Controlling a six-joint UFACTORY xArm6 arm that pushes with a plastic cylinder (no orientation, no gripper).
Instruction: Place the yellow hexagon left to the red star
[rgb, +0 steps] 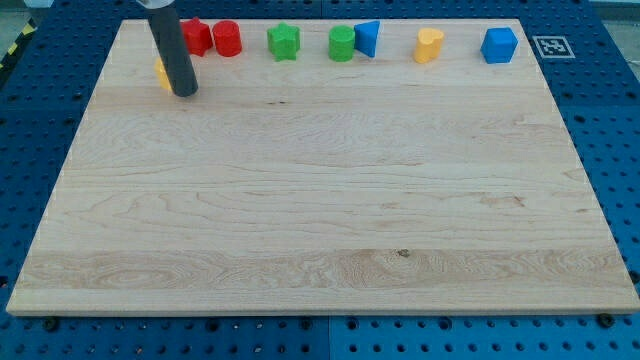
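End effector: a bare dark rod, nothing to clench or release, grasping nothing, able only to push. My tip down on the tabletop near its 11 o'clock corner, just at 4 o'clock of the yellow hexagon, touching it or very nearly so; hard to tell, since the rod hides most of that block and only a sliver peeks out. Yellow hexagon sitting at about 7 o'clock of the red star, close but apart, so already to the proper side yet low of level. Red star partly hidden behind the rod too, with a red cylinder just at its 3 o'clock. Farther along the far edge toward 3 o'clock, well clear of the work: a green star, a green cylinder touching a blue triangle, another yellow block and a blue block. Probably near the finish. To do the step well: slide round to 6 o'clock of the yellow hexagon, then nudge gently toward 12 o'clock until level with the red star. Push through the block's middle to avoid spinning it, keep short strokes, stay off the red star, and stop shy of the near tabletop edge.
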